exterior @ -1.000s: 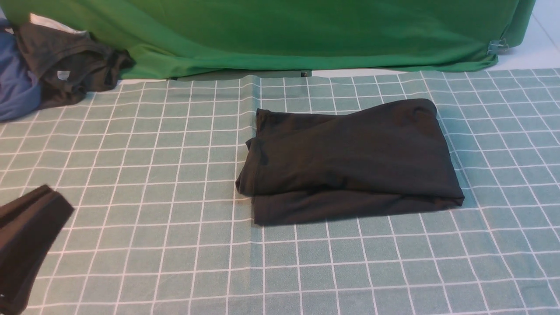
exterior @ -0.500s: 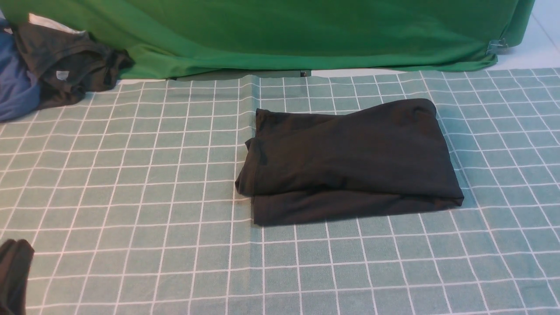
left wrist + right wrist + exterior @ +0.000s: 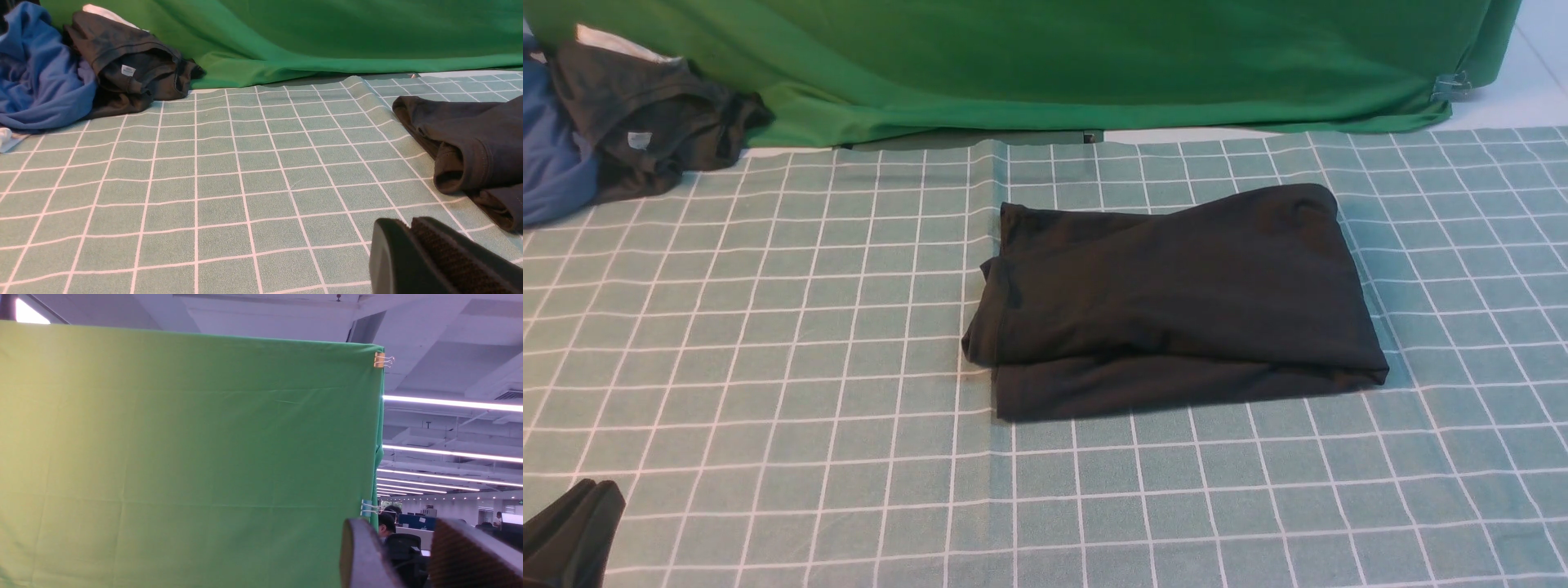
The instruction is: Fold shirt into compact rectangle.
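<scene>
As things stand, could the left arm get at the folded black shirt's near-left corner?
Probably yes: only bare checked cloth lies between the shut left gripper and the shirt.

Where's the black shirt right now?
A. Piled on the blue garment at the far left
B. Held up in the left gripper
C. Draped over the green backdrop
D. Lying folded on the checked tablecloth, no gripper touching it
D: the shirt lies folded in a rough rectangle on the checked tablecloth, while the left gripper sits shut near the cloth's near-left corner, well apart from it, and the right gripper points up at the green backdrop.
</scene>
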`<action>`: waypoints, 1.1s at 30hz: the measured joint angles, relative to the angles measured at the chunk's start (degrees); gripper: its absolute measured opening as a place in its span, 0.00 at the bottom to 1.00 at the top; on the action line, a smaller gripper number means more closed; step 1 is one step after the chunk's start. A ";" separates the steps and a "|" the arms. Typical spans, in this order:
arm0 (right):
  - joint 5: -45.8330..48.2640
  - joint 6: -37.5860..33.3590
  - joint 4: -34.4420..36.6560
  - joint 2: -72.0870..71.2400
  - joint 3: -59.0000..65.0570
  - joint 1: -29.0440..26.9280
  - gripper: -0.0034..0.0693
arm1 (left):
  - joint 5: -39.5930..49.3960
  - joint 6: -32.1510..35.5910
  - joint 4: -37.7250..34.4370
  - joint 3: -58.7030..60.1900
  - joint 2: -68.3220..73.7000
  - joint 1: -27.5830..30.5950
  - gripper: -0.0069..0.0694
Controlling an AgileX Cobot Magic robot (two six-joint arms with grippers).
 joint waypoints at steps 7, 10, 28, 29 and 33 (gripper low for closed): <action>0.00 0.17 0.00 0.00 0.00 0.00 0.37 | 0.00 0.00 0.20 0.00 0.00 0.00 0.11; 0.00 0.21 0.00 0.00 0.00 0.00 0.37 | 0.00 0.00 0.20 0.00 0.00 0.00 0.11; 5.20 -1.62 -2.85 0.54 6.05 -1.86 0.37 | 0.08 0.00 0.35 0.00 0.00 0.00 0.11; 5.29 -1.62 -3.25 1.32 9.32 -2.37 0.37 | 0.08 0.00 0.35 0.00 0.00 0.00 0.11; 3.60 -1.51 -3.95 1.84 19.14 -3.33 0.37 | 0.08 0.00 0.35 0.00 0.00 0.00 0.11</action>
